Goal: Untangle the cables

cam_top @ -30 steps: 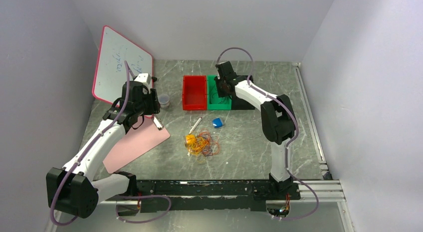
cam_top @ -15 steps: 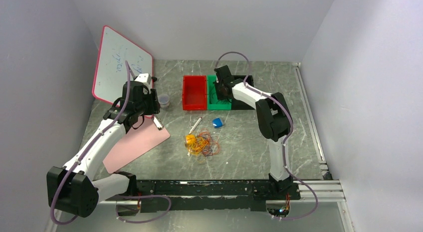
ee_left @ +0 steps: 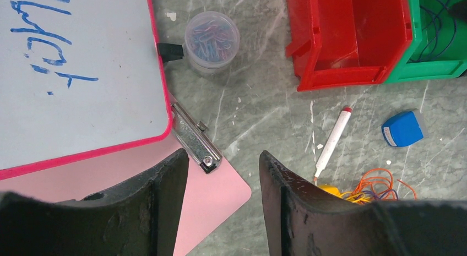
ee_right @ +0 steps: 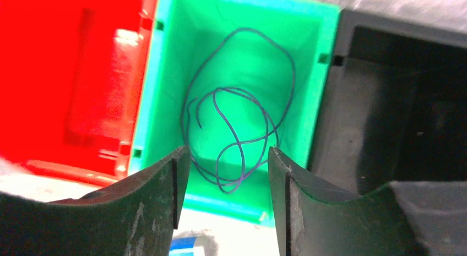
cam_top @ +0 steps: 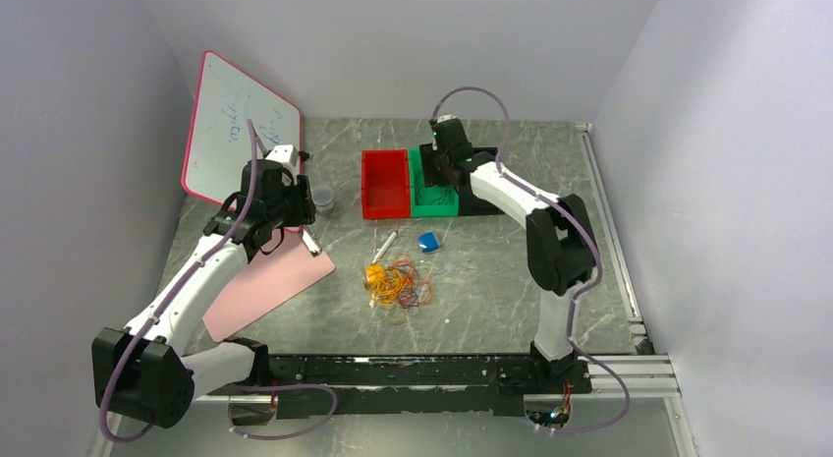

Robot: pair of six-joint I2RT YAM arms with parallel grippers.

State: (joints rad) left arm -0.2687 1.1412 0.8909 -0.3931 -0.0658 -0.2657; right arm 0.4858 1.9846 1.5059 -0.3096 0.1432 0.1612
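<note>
Grey marbled desk [cam_top: 472, 280], two arms at near edge. Far L: whiteboard [cam_top: 236, 133] w/ pink frame, tilted against the wall, blue scribble on it. Pink clipboard [cam_top: 265, 290] flat on desk, far end tucked under whiteboard's lower edge, metal clip at its far R corner. Clear jar of paper clips [ee_left: 211, 38] upright just beside whiteboard's lower corner.

Far mid: three bins in a row, side by side: red bin [cam_top: 365, 182], green bin [cam_top: 432, 209], black bin [cam_top: 479, 207]. Inside of black bin too dark to tell.

Between bins and the pile: white marker [ee_left: 332, 141] w/ red cap, lying at a slant, lower end just beside the pile; small blue block [ee_left: 403, 128] near it on the R, apart from the pile.

Cables, main tangle [cam_top: 398, 283]: mid desk, nearer than marker. Thin loops in orange, yellow, red-orange, some dark strands, all overlapping. Dense yellow clump at L end, looser loops spilling R. Single strands not separable from top view. Only a corner of it in L wrist view, partly behind a finger.

One dark purple cable [ee_right: 237, 90] lying loose in green bin, few wide loops crossing each other, one free end near the middle.

L jaws: apart, nothing between, hanging over clipboard clip, well apart from tangle.
R jaws: apart, nothing gripped, hanging over middle of green bin, purple cable visible in the gap but not touched.
</note>
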